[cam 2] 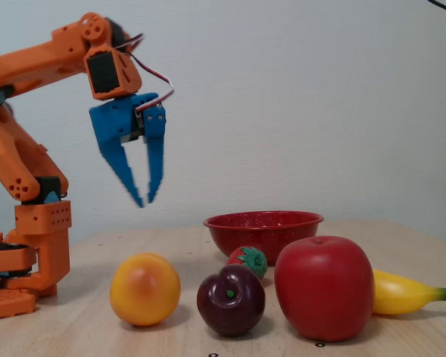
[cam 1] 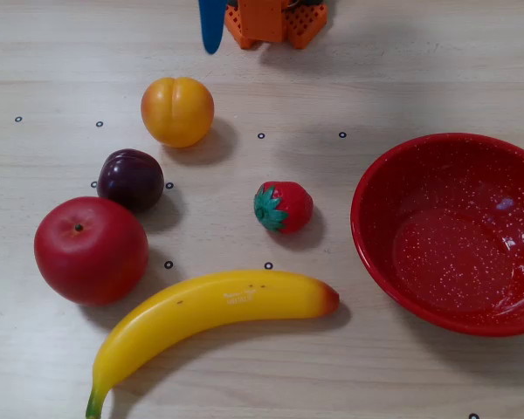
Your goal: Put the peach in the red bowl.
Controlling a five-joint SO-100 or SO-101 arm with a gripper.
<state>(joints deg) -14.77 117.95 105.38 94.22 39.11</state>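
**Peach sits below and ahead of the raised tool**

The blue tool (cam 2: pixel 144 201) hangs high above the bench, fingers pointing down, slightly apart and holding nothing. The peach (cam 1: pixel 177 111) lies on the bench near its far edge, close to the arm's base, almost under the tool and a little forward of it. The plum (cam 1: pixel 131 179) sits just beside it. The red bowl (cam 1: pixel 375 253) is well apart, toward the right edge in the overhead view, with a strawberry (cam 1: pixel 282 207) between.
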